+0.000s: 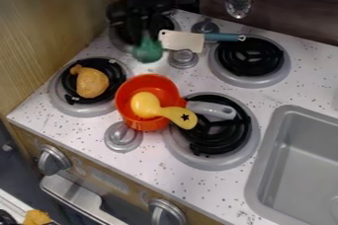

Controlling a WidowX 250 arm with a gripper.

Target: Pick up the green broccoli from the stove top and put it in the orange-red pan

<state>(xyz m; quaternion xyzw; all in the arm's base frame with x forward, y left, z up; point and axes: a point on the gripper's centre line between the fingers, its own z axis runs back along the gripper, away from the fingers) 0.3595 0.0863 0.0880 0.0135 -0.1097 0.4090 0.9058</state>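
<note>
The black gripper [140, 34] hangs over the back left burner, shut on a green object [147, 52] whose narrow top sits between its fingers. A knife with a pale blade and blue handle [221, 37] lies just right of it, across the stove top. Nearer the front, an orange-red pot [149, 82] stands between the two front burners, its grey handle [214, 110] over the right one. A yellow spoon [165, 111] rests in the pot, its end over the rim. A brown toy drumstick [92, 83] lies on the front left burner.
The back right burner [251, 56] lies beyond the pot, and a grey sink [269, 165] is at the right. Metal knobs [123, 136] stand between burners. A wooden wall [53, 26] borders the left; a slotted metal spoon [239, 3] hangs behind.
</note>
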